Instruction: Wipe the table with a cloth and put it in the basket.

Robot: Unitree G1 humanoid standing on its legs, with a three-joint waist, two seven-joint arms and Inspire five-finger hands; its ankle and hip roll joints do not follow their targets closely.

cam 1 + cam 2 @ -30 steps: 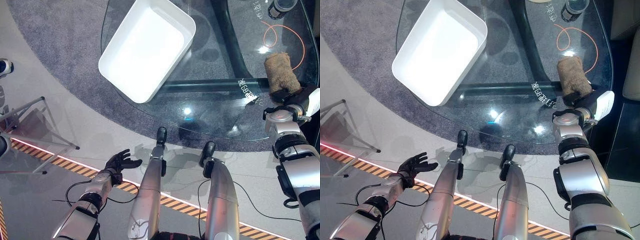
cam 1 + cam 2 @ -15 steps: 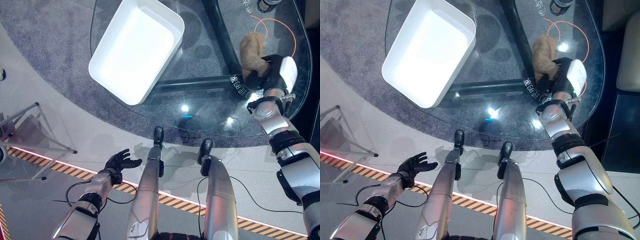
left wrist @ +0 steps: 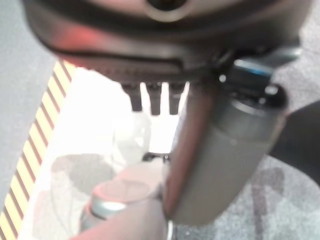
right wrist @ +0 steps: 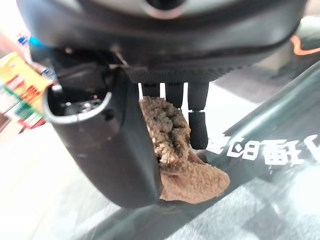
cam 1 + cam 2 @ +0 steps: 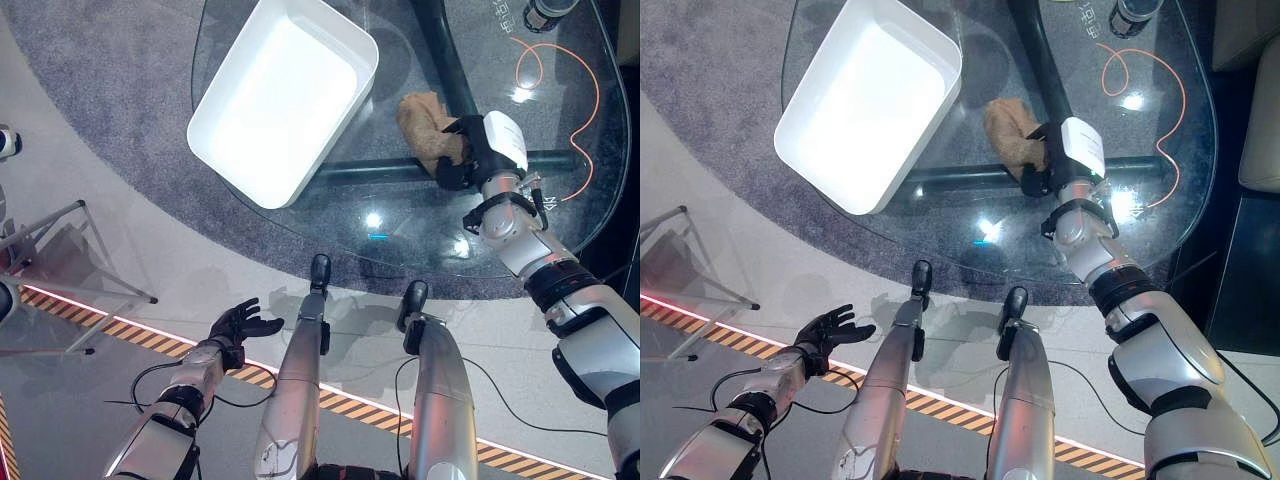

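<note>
The cloth is gripped by the right hand on the glass surface, near the basket; binning is left. The left hand hangs open, idle.

Brown cloth; white basket; orange cord; grey carpet; yellow-black striped floor tape.

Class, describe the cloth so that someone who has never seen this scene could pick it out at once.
Start at the round glass table and find the white basket on it. Beside the basket, toward the robot's right, lies the cloth, with the right hand curled round it. It is the one brown, fuzzy, crumpled thing; the orange cord farther right is thin and smooth.
</note>
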